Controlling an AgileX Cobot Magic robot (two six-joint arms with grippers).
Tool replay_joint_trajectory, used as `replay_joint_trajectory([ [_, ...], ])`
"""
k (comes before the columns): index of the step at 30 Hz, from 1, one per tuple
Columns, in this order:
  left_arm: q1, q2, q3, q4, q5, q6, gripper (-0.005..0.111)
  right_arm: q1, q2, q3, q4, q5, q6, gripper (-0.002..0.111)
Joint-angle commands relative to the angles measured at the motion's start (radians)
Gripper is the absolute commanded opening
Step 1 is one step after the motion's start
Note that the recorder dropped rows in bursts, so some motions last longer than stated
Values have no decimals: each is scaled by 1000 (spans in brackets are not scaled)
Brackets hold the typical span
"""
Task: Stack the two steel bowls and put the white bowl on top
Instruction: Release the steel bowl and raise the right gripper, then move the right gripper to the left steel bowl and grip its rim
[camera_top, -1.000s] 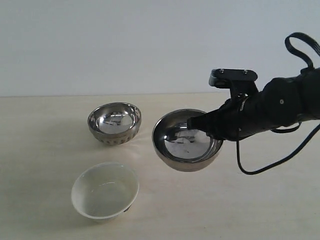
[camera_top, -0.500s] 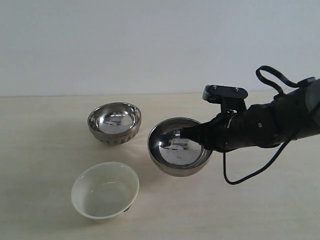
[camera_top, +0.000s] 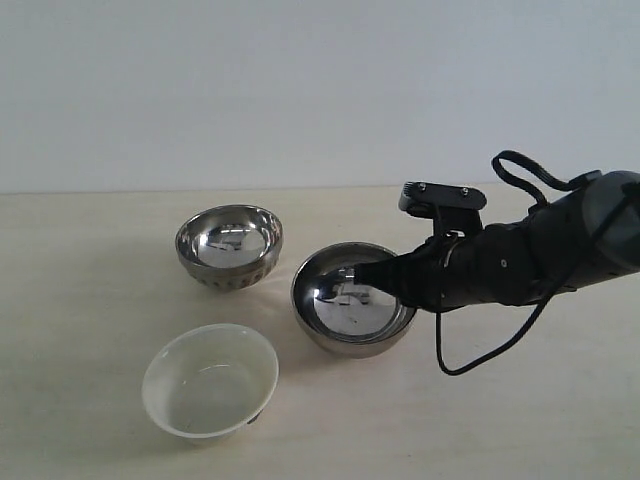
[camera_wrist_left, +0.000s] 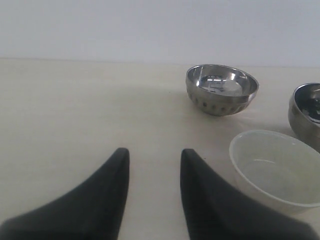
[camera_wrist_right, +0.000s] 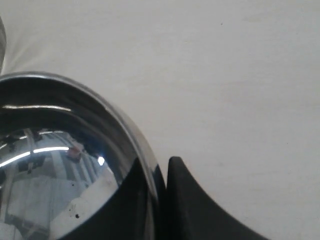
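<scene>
The ribbed bowl (camera_top: 229, 245) stands upright on the pale counter (camera_top: 90, 300), its opening up, nearer the plain wall (camera_top: 300, 90) than the other two bowls. The smooth bowl (camera_top: 352, 305) is just beside it, to its right in the exterior view and a little nearer that camera; the two do not touch. The smooth bowl is tilted, with its mouth turned partly toward the ribbed bowl. Whether its base rests on the counter cannot be told.

The right gripper (camera_wrist_right: 159, 175) is closed on the smooth bowl's rim, on the side away from the ribbed bowl. The right wrist view shows one of its fingers (camera_wrist_right: 190, 205) outside the wall and the other inside, with the thin steel edge pinched between them. A black cable (camera_top: 460, 372) hangs in a loop under that arm.

The white bowl (camera_top: 210, 380) sits upright on the counter, in front of the ribbed bowl as the exterior view sees it. It stands apart from both steel bowls and nothing lies in it.

The left gripper (camera_wrist_left: 152, 185) is spread apart and holds nothing. In the left wrist view only bare counter shows between its two dark fingers. The ribbed bowl lies well beyond them, and the white bowl is nearer and off to one side.
</scene>
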Motion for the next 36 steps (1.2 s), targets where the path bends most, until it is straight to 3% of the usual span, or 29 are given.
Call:
replay_joint_trajectory([
  [1, 3, -3, 4, -1, -7, 3, 32, 2, -2, -6, 1, -21, 7, 0],
  [14, 3, -3, 4, -1, -7, 3, 32, 2, -2, -6, -32, -8, -3, 2],
  [17, 3, -3, 4, -1, -7, 3, 32, 2, -2, -6, -32, -6, -3, 17],
  [21, 3, -3, 4, -1, -7, 3, 32, 2, -2, -9, -34, -22, -5, 51],
  [23, 3, -3, 4, -1, -7, 3, 32, 2, -4, -28, -34, 0, -25, 57],
  [31, 3, -3, 4, -1, -7, 3, 32, 2, -67, -230, -34, 255, -95, 57],
  [36, 3, -3, 4, -1, -7, 3, 32, 17, -45, -449, -20, 485, -109, 57],
])
